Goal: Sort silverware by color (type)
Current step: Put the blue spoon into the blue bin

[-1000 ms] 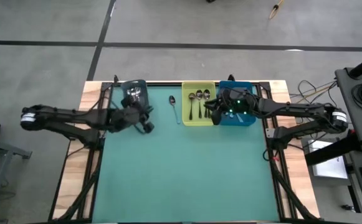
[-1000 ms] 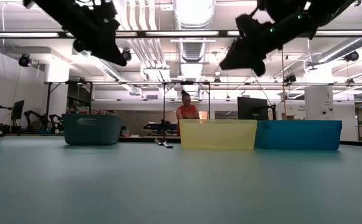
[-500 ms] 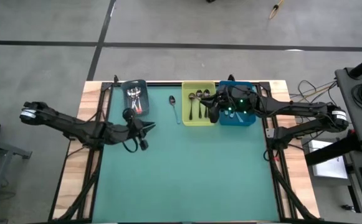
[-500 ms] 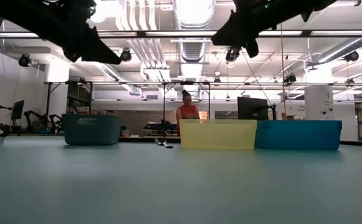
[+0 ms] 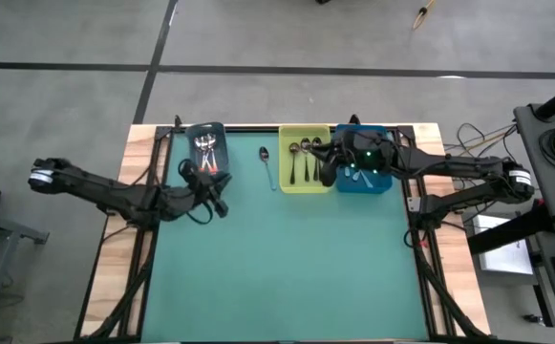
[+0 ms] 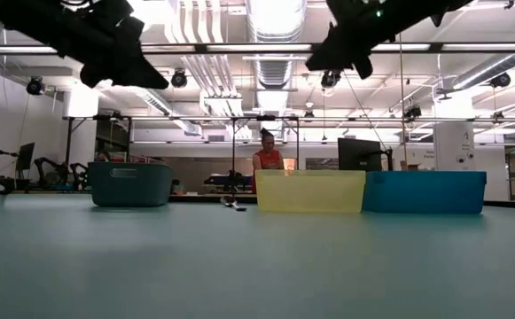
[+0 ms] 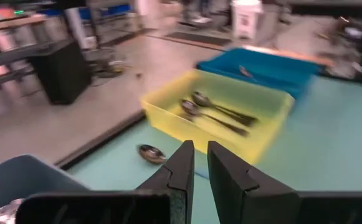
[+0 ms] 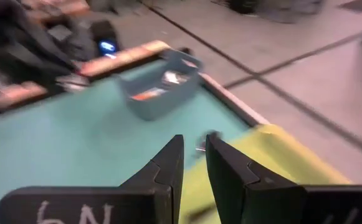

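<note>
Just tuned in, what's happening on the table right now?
Spoons are being sorted into three bins. The left tool hovers empty over the mat below the grey bin. The right tool hangs empty over the yellow bin, beside the blue bin. One loose spoon lies on the mat between the grey and yellow bins.
</note>
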Robot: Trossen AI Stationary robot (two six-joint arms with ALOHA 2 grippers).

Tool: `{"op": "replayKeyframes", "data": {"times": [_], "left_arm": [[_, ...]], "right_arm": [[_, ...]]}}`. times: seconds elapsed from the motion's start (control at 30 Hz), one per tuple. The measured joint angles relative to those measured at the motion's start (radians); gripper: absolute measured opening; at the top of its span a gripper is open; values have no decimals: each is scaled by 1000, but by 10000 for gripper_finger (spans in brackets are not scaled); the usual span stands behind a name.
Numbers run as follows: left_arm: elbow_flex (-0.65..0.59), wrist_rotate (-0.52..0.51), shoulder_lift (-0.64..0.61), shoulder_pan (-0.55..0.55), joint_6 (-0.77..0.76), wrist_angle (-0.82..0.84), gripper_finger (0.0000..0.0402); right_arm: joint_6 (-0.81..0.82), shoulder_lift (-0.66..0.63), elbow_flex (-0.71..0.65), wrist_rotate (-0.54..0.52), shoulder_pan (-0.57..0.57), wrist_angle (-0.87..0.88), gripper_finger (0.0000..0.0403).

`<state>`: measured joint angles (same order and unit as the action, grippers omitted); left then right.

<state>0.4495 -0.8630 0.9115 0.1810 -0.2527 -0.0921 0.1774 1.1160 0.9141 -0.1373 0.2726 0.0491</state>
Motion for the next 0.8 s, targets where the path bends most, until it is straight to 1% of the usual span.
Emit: {"op": "replayKeyframes", "data": {"times": [0.07, 0.17, 0.27, 0.37, 0.43, 0.53, 0.63, 0.8], "left_arm": [[34, -3, -2, -39, -19, 33, 25], [91, 46, -1, -125, -27, 120, 14], [156, 96, 1, -241, -59, 259, 3], [214, 148, 1, -374, -116, 412, 1], [237, 189, 2, -458, -134, 479, 1], [249, 251, 10, -561, -142, 527, 1], [250, 303, 24, -633, -152, 543, 1], [252, 335, 56, -721, -161, 585, 1]], "right_arm": [[-39, 0, 0, -45, 22, 30, 59], [-96, 0, -1, -69, 68, 45, 59], [-158, 0, -1, -73, 113, 43, 59], [-213, 0, -1, -72, 153, 44, 59], [-249, 0, -3, -73, 173, 43, 59], [-276, 0, -12, -72, 194, 44, 59], [-291, 0, -18, -71, 215, 45, 59], [-295, 0, -18, -68, 269, 59, 59]]}}
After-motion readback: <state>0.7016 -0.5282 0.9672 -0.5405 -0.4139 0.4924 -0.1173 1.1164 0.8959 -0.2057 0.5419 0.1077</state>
